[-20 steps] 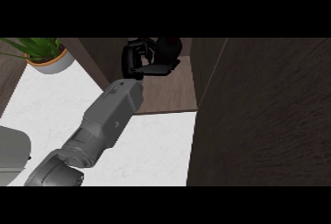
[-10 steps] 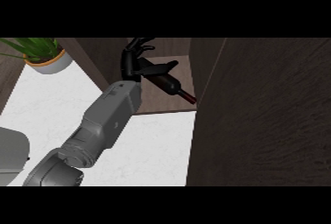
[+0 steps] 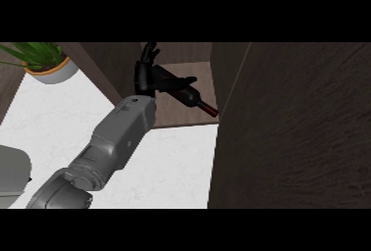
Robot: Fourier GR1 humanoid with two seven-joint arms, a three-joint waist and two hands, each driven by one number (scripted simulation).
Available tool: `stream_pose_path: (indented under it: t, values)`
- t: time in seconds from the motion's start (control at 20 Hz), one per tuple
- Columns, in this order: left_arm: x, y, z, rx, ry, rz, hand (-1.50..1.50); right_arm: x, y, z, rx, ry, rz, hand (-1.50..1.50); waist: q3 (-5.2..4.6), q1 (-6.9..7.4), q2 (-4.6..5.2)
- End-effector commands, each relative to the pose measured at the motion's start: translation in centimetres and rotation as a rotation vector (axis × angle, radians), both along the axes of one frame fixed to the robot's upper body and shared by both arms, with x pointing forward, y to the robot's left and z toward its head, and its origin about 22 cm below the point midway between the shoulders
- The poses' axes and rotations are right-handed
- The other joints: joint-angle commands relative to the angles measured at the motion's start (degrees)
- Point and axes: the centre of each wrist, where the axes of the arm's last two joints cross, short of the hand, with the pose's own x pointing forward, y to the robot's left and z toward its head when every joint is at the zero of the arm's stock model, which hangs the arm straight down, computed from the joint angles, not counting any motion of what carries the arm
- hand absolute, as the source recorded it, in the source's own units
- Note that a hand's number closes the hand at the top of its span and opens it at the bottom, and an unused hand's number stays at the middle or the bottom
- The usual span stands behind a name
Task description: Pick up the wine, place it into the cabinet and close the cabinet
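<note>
Head view: the wine bottle (image 3: 191,95) lies inside the cabinet (image 3: 174,120), on its wooden floor. It is tilted, its dark body towards the back and its red-capped neck pointing at the cabinet's front right corner. It lies on its side this way now, but stood upright earlier. The left hand (image 3: 147,73) is at the cabinet's left wall, just beside the bottle's body. Its fingers are straight and point upward, and its thumb (image 3: 181,81) reaches out across the top of the bottle. Nothing curls round the glass, so the hand looks spread rather than gripping. The cabinet door (image 3: 290,137) stands wide open on the cabinet's right and is not yet shut. A potted plant (image 3: 45,61) sits on the white counter (image 3: 170,162), left of the cabinet.
</note>
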Motion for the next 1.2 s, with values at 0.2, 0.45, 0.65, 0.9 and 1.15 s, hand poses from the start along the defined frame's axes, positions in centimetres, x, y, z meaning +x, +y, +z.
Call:
stream_pose_path:
  t: [0.2,0.45,0.65,0.9,1.15]
  values:
    - [-0.4,2.9,-1.5,-0.016,-0.021,0.04,-1.5,-0.5,-0.4,0.4,0.015,-0.018,0.009,-1.5,-0.13,0.13,0.28]
    - [-0.6,1.1,-1.4,-0.025,-0.03,0.022,-1.5,-1.1,-0.7,0.5,0.017,-0.012,0.001,-1.5,-0.09,0.24,-0.06]
    - [-1.2,1.1,-2.3,-0.025,-0.038,-0.02,-1.5,-0.7,0.2,1.0,0.027,-0.014,0.024,-1.5,-0.15,0.52,-0.01]
    - [-1.5,0.9,-2.7,-0.07,-0.074,-0.077,-1.5,0.3,-0.1,0.3,0.002,-0.004,0.016,-1.5,-0.11,0.39,0.2]
    - [-1.3,0.7,-2.5,-0.08,-0.073,-0.088,-1.5,-1.0,0.6,1.2,0.015,-0.01,0.062,-1.5,-0.15,-0.5,-0.26]
